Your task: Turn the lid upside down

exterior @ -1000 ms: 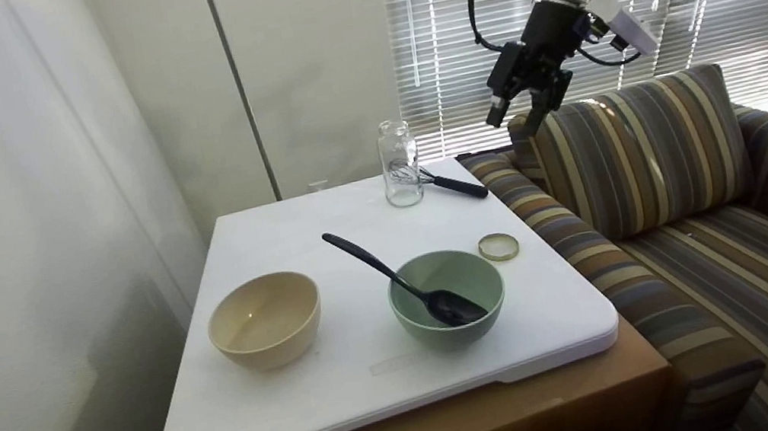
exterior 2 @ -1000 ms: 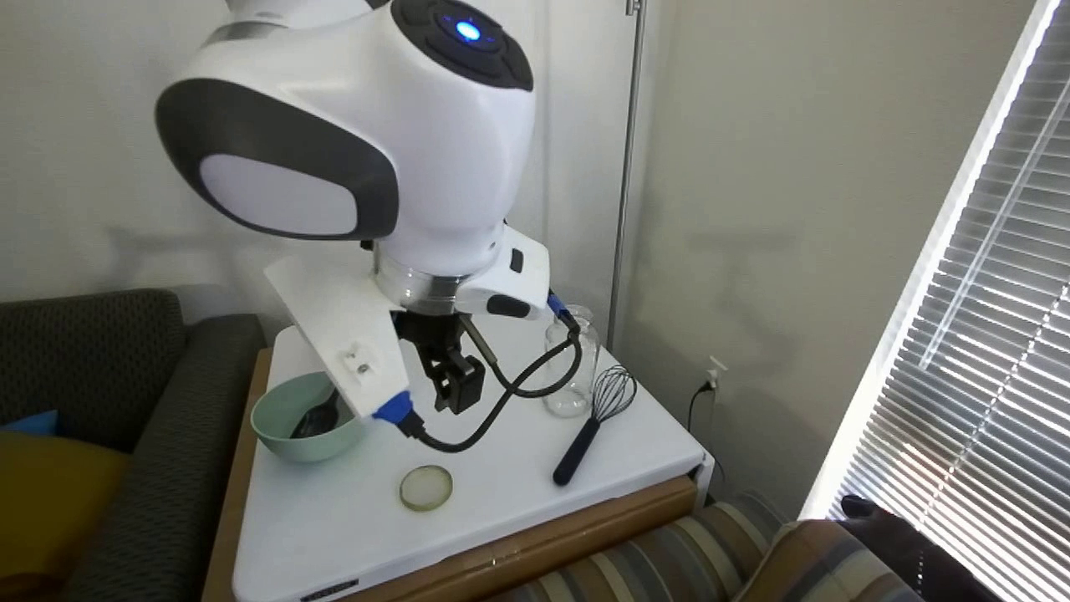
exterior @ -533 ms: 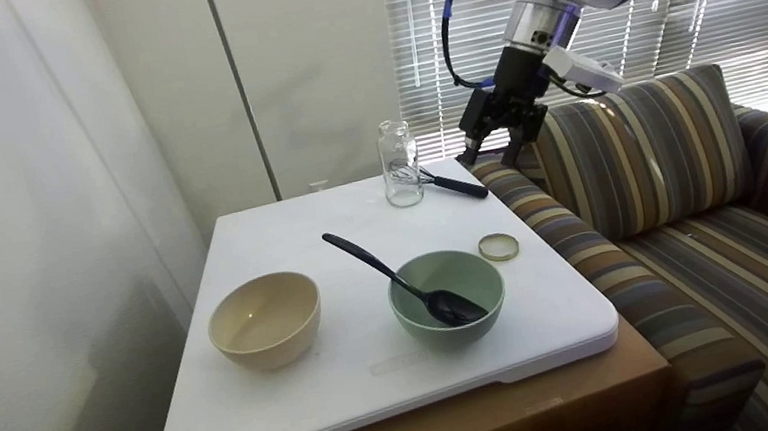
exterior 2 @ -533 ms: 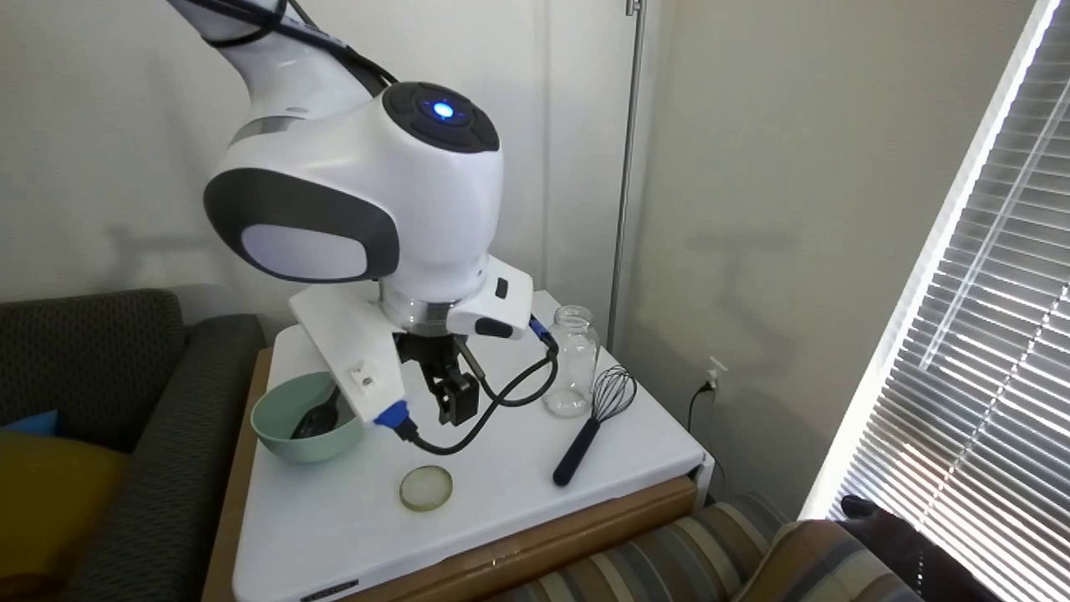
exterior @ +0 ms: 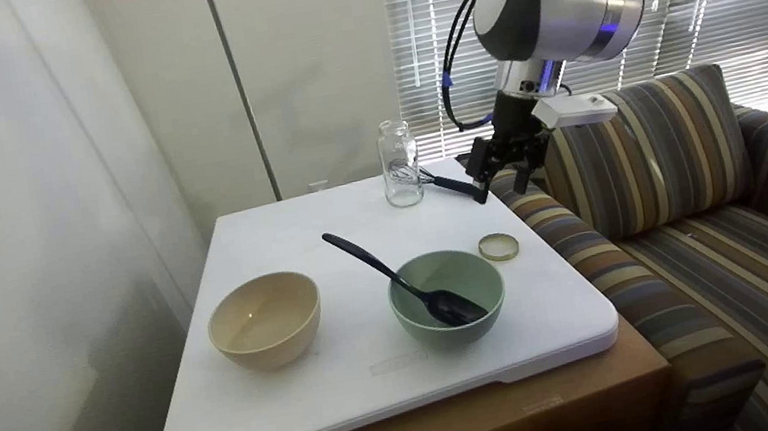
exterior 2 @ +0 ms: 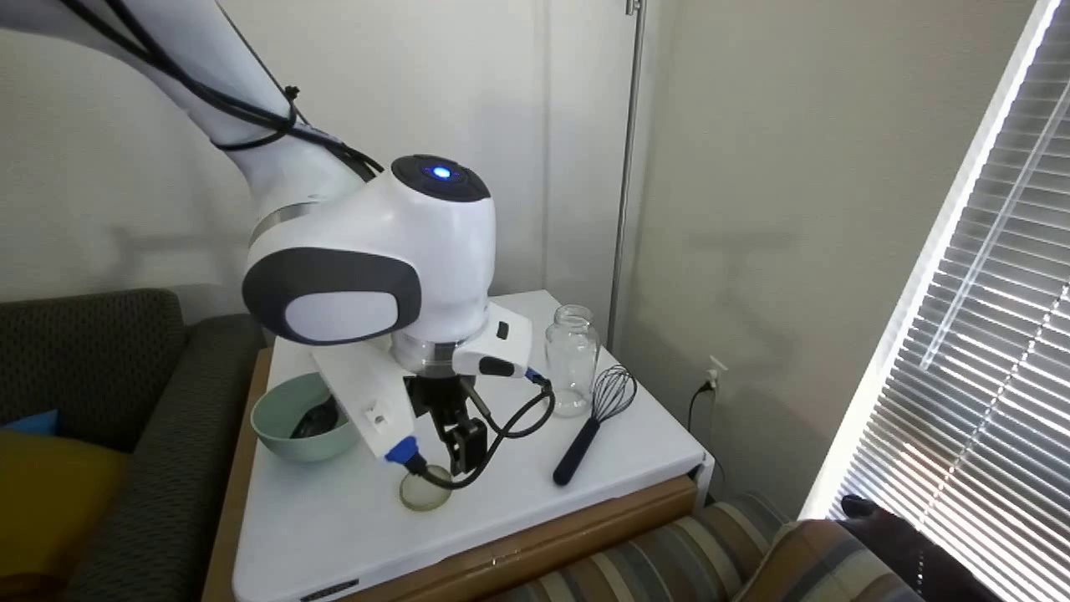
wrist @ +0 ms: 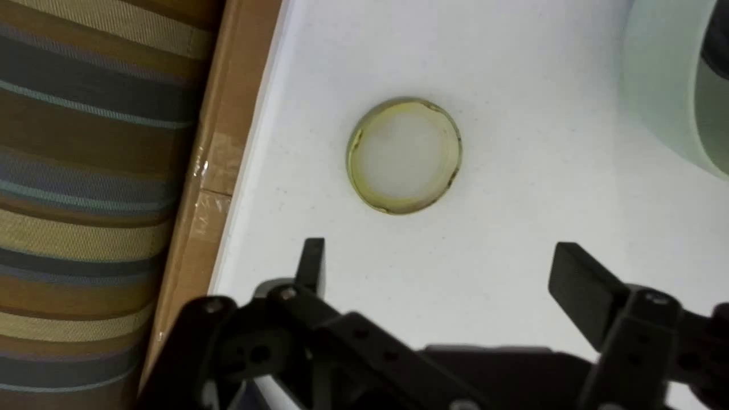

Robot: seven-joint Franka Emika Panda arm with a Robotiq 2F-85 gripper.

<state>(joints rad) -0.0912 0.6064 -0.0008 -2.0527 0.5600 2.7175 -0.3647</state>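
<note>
Near edge of surface (exterior: pixel 307 412) beside striped armchair (exterior: pixel 715 263): lid (wrist: pixel 404 156), flat, hollow side up (yellowish rim shows well in wrist view). Claw (wrist: pixel 444 267) hangs above surface toward same edge, fingers spread wide apart, lid apart from both. Green bowl (exterior: pixel 422 317) near lid, apart from it; black spoon (exterior: pixel 423 292) inside, handle sticking out over rim. Tan bowl (exterior: pixel 266 327) by opposite edge. Toward corner nearest window blinds (exterior 2: pixel 1003 334): clear jar (exterior 2: pixel 573 359) upright, whisk (exterior 2: pixel 590 431) just beside it, handle pointing to armchair edge. Brown cardboard (exterior: pixel 464 426) under surface.
</note>
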